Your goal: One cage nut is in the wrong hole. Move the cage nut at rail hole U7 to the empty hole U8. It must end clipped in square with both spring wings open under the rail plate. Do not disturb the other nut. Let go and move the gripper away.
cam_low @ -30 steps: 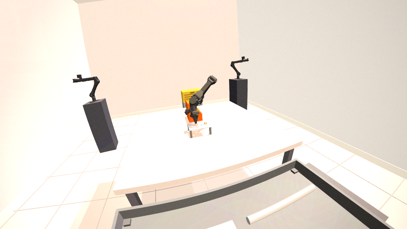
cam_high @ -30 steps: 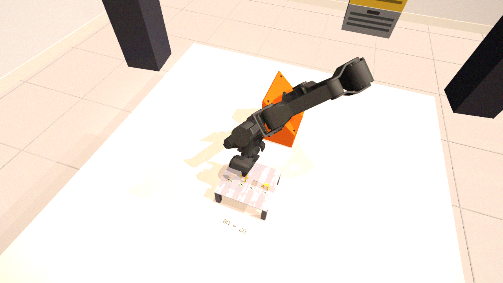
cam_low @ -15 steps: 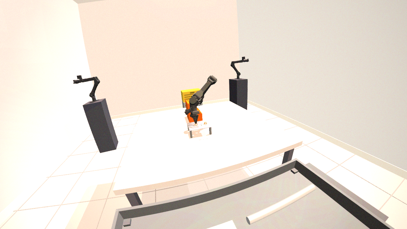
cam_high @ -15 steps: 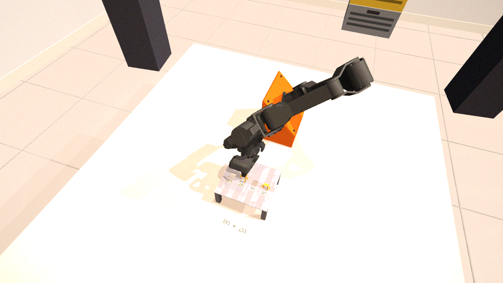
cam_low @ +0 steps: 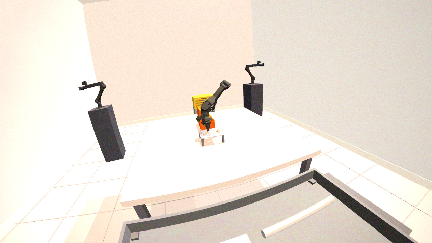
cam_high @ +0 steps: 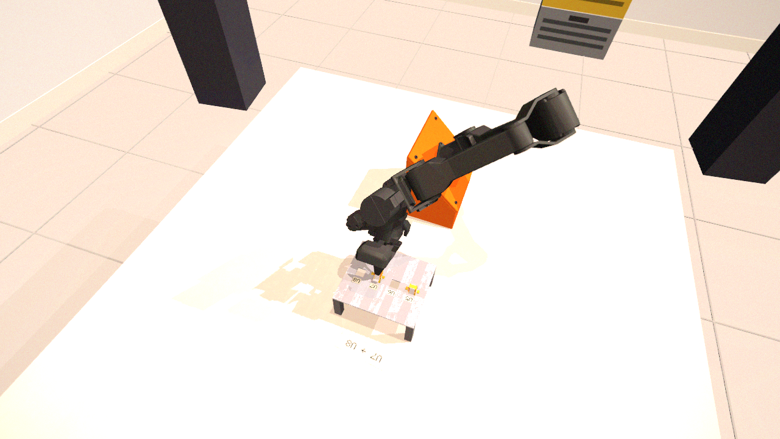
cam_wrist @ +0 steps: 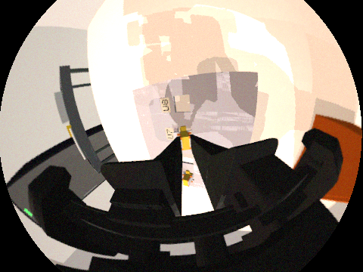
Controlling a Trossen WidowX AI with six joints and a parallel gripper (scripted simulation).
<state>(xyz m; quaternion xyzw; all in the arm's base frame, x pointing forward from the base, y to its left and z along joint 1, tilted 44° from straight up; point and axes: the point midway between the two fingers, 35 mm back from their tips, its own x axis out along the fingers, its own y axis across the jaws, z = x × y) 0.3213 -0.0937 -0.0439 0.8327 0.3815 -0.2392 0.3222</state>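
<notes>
Jaws: the jaws [cam_high: 378,271] [cam_low: 208,130] are closed on the yellow cage nut [cam_high: 378,277] [cam_wrist: 185,142].
Cage nut: it is at U7, beside the label.
Hole U8: the square hole [cam_high: 361,272] [cam_wrist: 182,103] is empty.
Other nut: this one [cam_high: 412,288] [cam_low: 217,130] [cam_wrist: 187,177] sits at U5.

Shows matte black all over the arm [cam_high: 479,152] [cam_low: 218,91] and gripper [cam_high: 377,271] [cam_low: 208,130] [cam_wrist: 185,145]. Runs mottled pinkish grey and white in streaky bands across the rail plate [cam_high: 392,308] [cam_wrist: 234,121]. Glows yellow on the U5 nut [cam_high: 412,287] [cam_wrist: 187,177], perhaps yellow-amber on the partly hidden U7 nut [cam_high: 381,277] [cam_wrist: 185,141]. Turns bright orange on the block [cam_high: 444,219] [cam_low: 209,124] [cam_wrist: 340,162] beyond, yellow and grey with dark stripes on the far cabinet [cam_high: 575,35] [cam_low: 201,99].
</notes>
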